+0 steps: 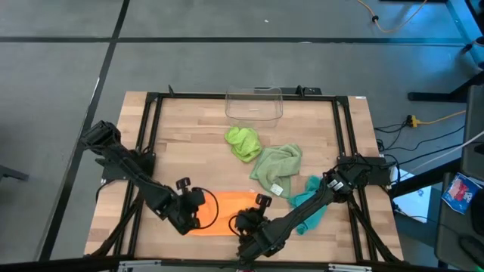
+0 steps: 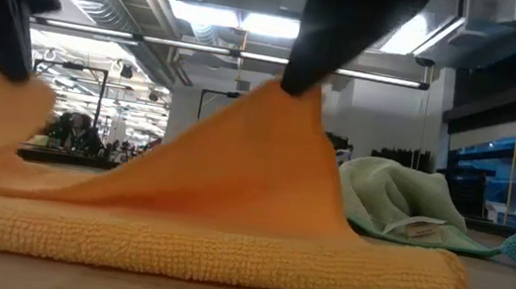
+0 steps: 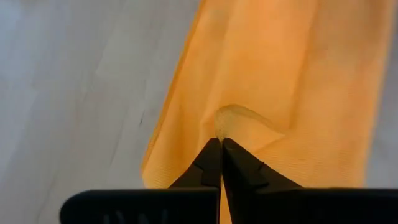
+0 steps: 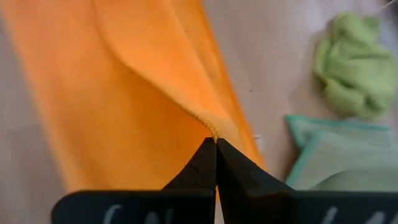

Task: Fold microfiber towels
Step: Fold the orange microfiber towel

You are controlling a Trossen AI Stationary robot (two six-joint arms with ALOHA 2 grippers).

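On table (image 1: 181,128): four towels, one bin (image 1: 254,104), two arms. Orange towel (image 1: 227,211) at near edge, folded flat, two edges lifted in peaks. Left gripper (image 3: 221,142) pinched shut on one peak, right gripper (image 4: 216,142) shut on the other. Lime towel (image 1: 243,143), sage towel (image 1: 277,169), teal towel (image 1: 311,202) lie crumpled behind.

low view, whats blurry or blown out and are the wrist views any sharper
Low view: ceiling lights glare white, both arms are dark blurs, the orange towel is sharp in front. Left wrist view: table soft, left claw crisp. Right wrist view: lime green towel blurred.
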